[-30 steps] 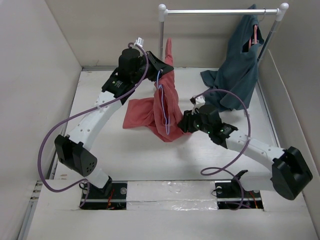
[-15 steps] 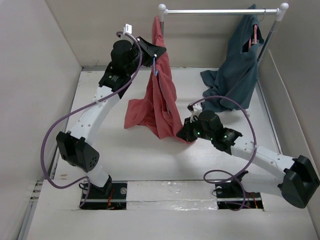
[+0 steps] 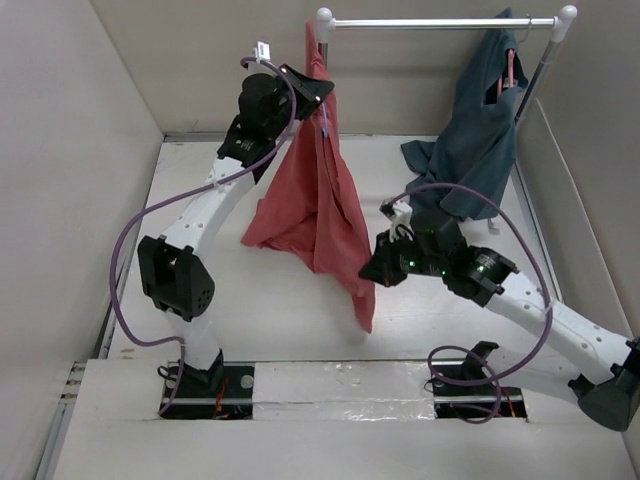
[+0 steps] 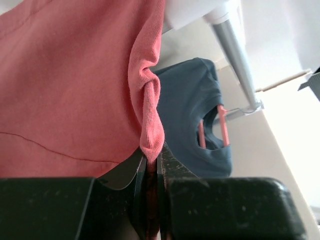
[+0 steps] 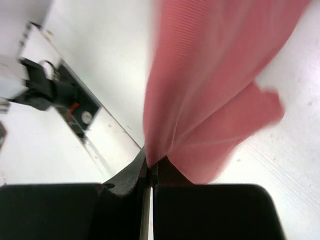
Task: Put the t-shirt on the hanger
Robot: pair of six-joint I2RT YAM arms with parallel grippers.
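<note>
The coral-red t-shirt (image 3: 320, 205) hangs in a long drape from my left gripper (image 3: 318, 95), which is high up by the left end of the rack and shut on the ribbed collar (image 4: 149, 125). A short piece of the pale-blue wire hanger (image 3: 324, 128) shows against the cloth just below that gripper; the rest is hidden in the shirt. My right gripper (image 3: 374, 270) is lower, at the shirt's right edge, shut on a fold of the fabric (image 5: 210, 85). The shirt's lowest tip hangs below the right gripper.
A white clothes rack bar (image 3: 440, 22) spans the back. A dark teal-blue garment (image 3: 480, 130) hangs on a pink hanger (image 3: 511, 68) at its right end; both show in the left wrist view (image 4: 192, 110). Side walls enclose the white table (image 3: 200, 290).
My left gripper has lifted the collar up and back to the rack's left end, pulling the shirt off the table. My right gripper, holding the fabric, has moved up and slightly nearer.
</note>
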